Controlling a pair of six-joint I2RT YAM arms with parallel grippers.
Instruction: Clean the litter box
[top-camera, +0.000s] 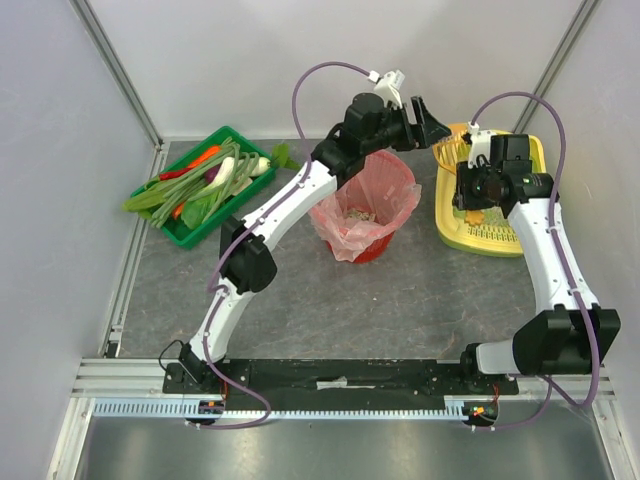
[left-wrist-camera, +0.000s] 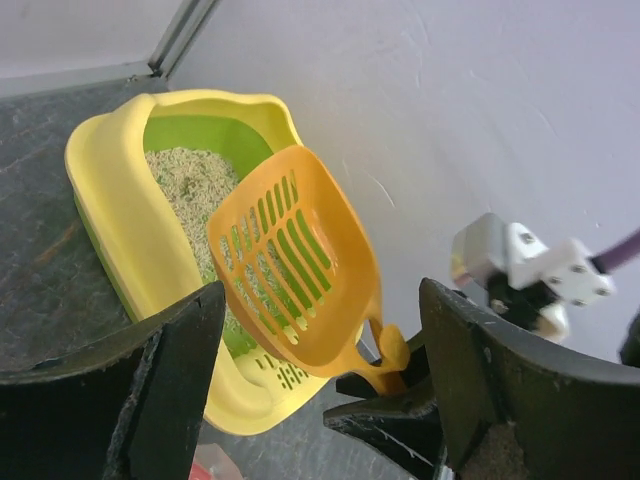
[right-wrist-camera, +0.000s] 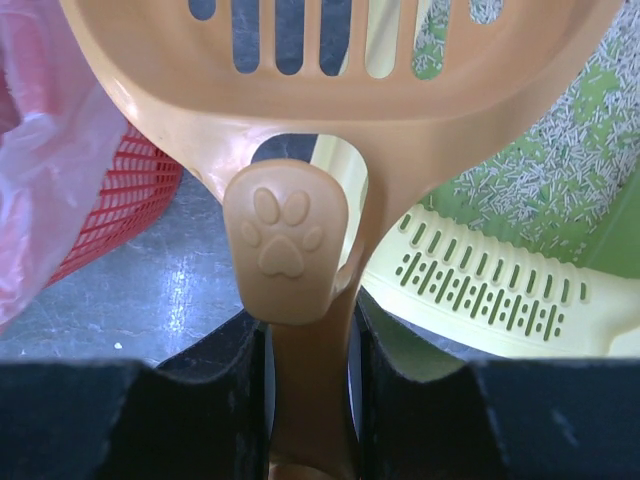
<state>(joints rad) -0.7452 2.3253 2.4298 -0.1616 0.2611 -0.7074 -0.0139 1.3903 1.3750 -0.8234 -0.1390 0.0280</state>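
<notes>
Right gripper (right-wrist-camera: 305, 400) clamps scoop (right-wrist-camera: 297, 245) handle; litter box (right-wrist-camera: 480, 290) just beyond, under scoop.

No lettering or numbers are readable; an embossed paw print marks the orange slotted plastic scoop (right-wrist-camera: 330, 105) at its handle tab.

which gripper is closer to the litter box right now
Right. The right gripper sits over the litter box, shut on the orange scoop. The left gripper is open, off the box's left edge, near the red basket.
</notes>
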